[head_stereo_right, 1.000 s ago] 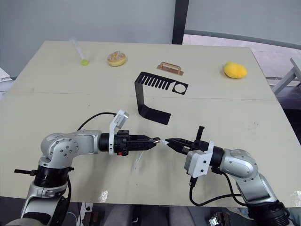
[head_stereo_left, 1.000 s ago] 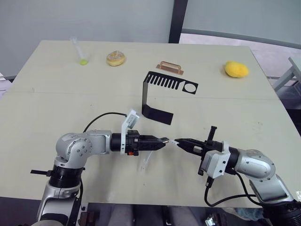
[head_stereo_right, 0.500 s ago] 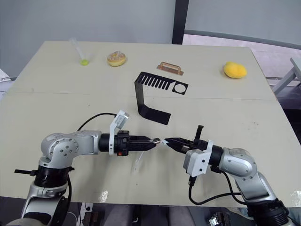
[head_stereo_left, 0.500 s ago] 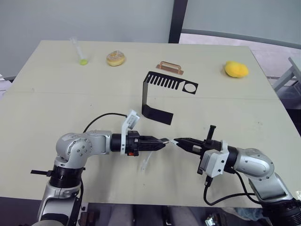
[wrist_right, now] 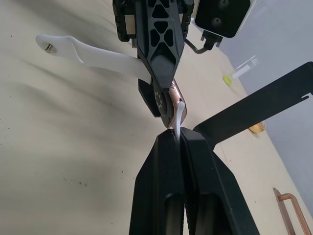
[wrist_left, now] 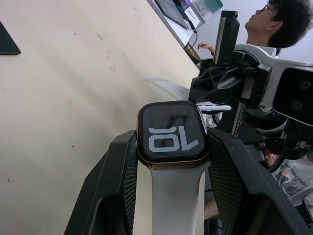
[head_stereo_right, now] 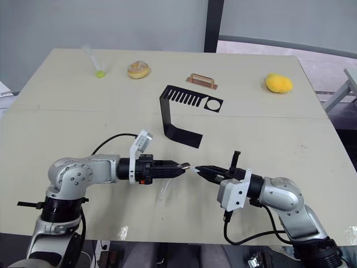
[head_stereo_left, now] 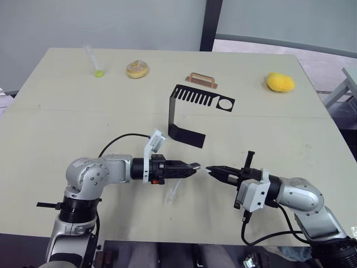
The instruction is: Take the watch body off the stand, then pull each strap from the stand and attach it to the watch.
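My left gripper (head_stereo_left: 193, 166) is shut on the watch body (wrist_left: 172, 133), a black case showing white digits. One white strap (head_stereo_left: 172, 192) is fixed to the watch and hangs from it toward the table. My right gripper (head_stereo_left: 212, 170) is shut on the second white strap (wrist_right: 180, 113), whose free end points at the copper-toned edge of the watch body (wrist_right: 173, 96), a small gap away. The two grippers face each other tip to tip above the near middle of the table. Behind them stands the black stand (head_stereo_left: 187, 109), with nothing on it.
Along the far side of the table lie a copper handle piece (head_stereo_left: 202, 80), a yellow fruit (head_stereo_left: 280, 82), a pastry (head_stereo_left: 137, 69) and a clear tube with a green end (head_stereo_left: 95, 61). A person (wrist_left: 279, 19) sits beyond the table's right edge.
My right gripper has moved down slightly with its strap, leaving a small gap to the watch. The left arm has held still.
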`<action>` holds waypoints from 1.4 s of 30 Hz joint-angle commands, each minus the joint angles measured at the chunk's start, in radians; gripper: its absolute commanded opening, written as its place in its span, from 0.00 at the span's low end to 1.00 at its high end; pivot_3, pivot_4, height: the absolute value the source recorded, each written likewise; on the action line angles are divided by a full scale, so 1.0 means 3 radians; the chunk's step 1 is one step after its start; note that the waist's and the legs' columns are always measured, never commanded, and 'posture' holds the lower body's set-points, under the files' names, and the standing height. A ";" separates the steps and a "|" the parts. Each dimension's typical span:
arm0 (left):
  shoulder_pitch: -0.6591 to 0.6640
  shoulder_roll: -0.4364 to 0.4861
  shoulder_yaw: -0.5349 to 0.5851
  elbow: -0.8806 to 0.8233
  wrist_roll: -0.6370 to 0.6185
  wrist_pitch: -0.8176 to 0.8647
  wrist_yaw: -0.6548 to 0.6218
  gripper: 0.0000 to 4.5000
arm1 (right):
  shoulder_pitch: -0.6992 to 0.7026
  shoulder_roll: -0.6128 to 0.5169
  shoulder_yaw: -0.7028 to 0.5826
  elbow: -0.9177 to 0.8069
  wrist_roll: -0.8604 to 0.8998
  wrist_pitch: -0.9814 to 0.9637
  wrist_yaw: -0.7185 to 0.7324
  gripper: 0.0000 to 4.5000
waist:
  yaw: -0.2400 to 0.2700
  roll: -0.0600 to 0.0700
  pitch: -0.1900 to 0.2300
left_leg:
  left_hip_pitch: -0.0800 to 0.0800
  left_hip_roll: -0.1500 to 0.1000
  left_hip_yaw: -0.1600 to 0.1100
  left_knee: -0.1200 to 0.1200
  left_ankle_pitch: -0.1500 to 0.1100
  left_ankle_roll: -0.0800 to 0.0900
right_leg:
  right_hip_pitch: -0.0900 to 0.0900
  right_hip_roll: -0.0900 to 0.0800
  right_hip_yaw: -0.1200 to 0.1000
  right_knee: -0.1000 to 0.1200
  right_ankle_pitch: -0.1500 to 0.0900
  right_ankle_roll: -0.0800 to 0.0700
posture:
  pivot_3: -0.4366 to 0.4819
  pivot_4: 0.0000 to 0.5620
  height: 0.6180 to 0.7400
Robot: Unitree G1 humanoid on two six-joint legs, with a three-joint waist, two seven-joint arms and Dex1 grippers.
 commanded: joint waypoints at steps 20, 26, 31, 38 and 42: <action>-0.0052 -0.0070 -0.0025 -0.0156 -0.0121 0.0085 -0.0003 0.35 | -0.0119 0.0053 0.0059 -0.0077 -0.0049 0.0018 -0.0067 0.00 | -0.0001 0.0000 0.0000 | 0.0000 0.0000 0.0000 0.0000 0.0000 0.0000 | 0.0000 0.0000 0.0000 0.0000 0.0000 0.0000 | 0.48 0.27 1.00; -0.0064 -0.0094 -0.0014 -0.0150 -0.0126 0.0100 0.0009 0.35 | -0.0138 0.0077 0.0092 -0.0065 -0.0069 0.0027 -0.0063 0.00 | 0.0001 0.0000 0.0000 | 0.0000 0.0000 0.0000 0.0000 0.0000 0.0000 | 0.0000 0.0000 0.0000 0.0000 0.0000 0.0000 | 0.48 0.27 1.00; -0.0064 -0.0097 0.0009 -0.0155 -0.0139 0.0118 0.0011 0.35 | -0.0118 0.0080 0.0098 -0.0051 -0.0078 0.0014 -0.0050 0.00 | 0.0000 0.0000 0.0000 | 0.0000 0.0000 0.0000 0.0000 0.0000 0.0000 | 0.0000 0.0000 0.0000 0.0000 0.0000 0.0000 | 0.48 0.27 1.00; -0.0053 -0.0066 0.0028 -0.0157 -0.0130 0.0130 -0.0006 0.35 | -0.0040 -0.0001 0.0021 -0.0019 -0.0038 -0.0064 -0.0030 0.00 | 0.0001 0.0000 0.0000 | 0.0000 0.0000 0.0000 0.0000 0.0000 0.0000 | 0.0000 0.0000 0.0000 -0.0001 0.0000 0.0000 | 0.48 0.27 1.00; -0.0054 -0.0071 0.0020 -0.0169 -0.0132 0.0136 -0.0007 0.35 | -0.0043 -0.0006 0.0028 -0.0017 -0.0044 -0.0073 -0.0039 0.00 | -0.0002 0.0000 0.0000 | 0.0000 0.0000 0.0000 0.0000 0.0000 0.0000 | 0.0000 0.0001 0.0000 0.0000 0.0000 0.0000 | 0.48 0.27 1.00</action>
